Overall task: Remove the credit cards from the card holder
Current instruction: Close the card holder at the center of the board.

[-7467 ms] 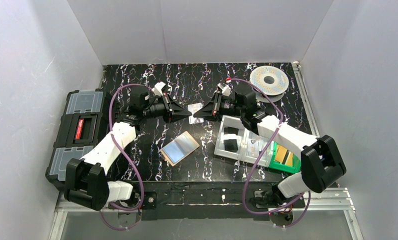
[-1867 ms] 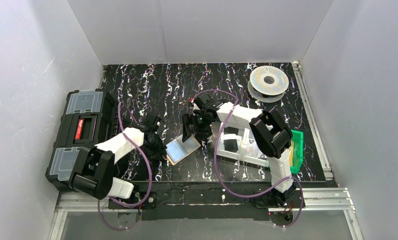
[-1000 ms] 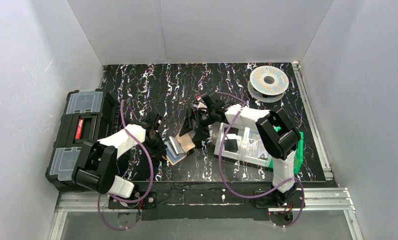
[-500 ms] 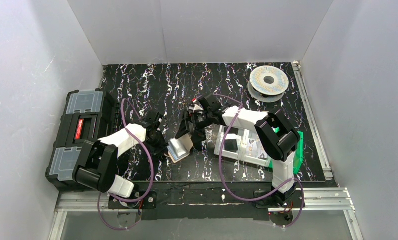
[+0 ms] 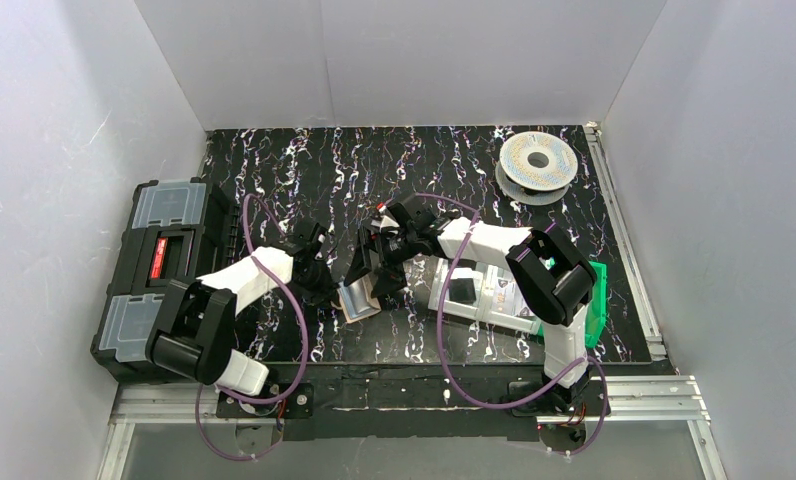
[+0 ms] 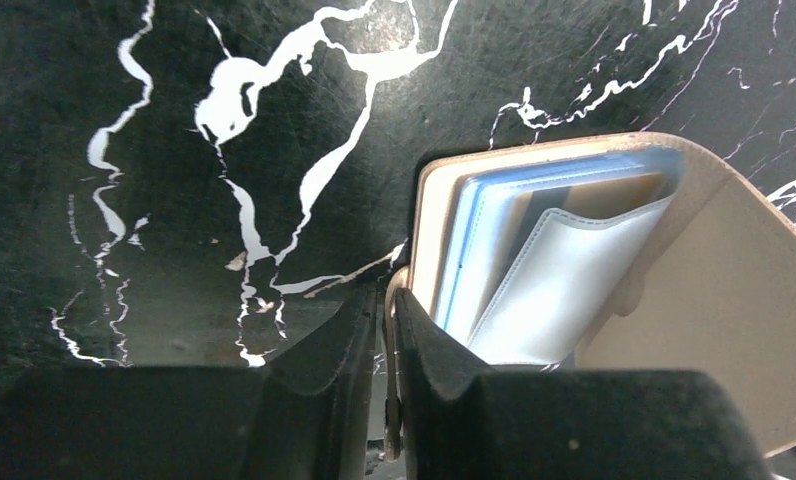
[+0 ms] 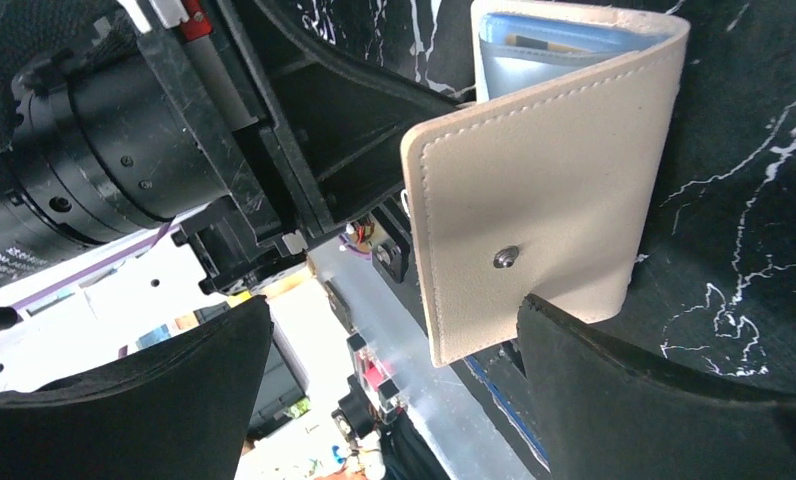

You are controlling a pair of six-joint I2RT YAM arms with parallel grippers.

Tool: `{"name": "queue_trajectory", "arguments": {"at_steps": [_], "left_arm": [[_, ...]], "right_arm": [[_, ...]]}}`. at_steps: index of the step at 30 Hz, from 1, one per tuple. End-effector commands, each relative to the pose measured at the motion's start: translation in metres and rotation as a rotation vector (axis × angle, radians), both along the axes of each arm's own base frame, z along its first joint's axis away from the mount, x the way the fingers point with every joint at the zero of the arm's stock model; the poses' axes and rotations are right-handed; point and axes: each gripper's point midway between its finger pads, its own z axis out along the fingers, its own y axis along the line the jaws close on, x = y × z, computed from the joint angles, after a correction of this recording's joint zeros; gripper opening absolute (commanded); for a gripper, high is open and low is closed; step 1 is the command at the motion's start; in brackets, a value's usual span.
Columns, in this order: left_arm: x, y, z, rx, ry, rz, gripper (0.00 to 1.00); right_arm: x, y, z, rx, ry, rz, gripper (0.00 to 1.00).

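Left wrist view: we log one tan leather-like folding card holder, half-open towards the black marbled table's near edge, with pale-blue shiny plastic sleeves inside. The left gripper pinches its edge; the right gripper gapes wide, holding nothing.

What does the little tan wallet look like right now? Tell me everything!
The card holder is a small tan, leather-like wallet with stitched edges and a metal snap stud. It stands half open on the black marbled table, one flap raised. Pale blue and silvery plastic sleeves show inside. The left fingers pinch one panel's edge; the right fingers stand wide apart either side of the raised flap.
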Motion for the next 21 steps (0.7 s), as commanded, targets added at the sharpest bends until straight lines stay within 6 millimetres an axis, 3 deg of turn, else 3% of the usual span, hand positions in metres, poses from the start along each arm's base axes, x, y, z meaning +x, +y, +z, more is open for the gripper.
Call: {"name": "queue_trajectory", "arguments": {"at_steps": [1,5,15,21], "left_arm": [[-0.001,0.010,0.012,0.045,-0.034,0.009,0.15],[-0.005,0.013,0.022,0.042,-0.057,0.016,0.21],[-0.017,0.023,0.049,0.049,-0.113,0.008,0.21],[-0.024,0.026,0.072,0.026,-0.169,0.003,0.20]], "right_arm": [[0.013,0.009,0.023,0.043,-0.058,-0.050,0.98],[0.018,0.011,0.023,0.038,-0.059,-0.076,0.98],[0.024,0.010,0.024,-0.003,-0.081,-0.117,0.98],[0.022,0.023,0.029,-0.010,-0.087,-0.106,0.98]]}}
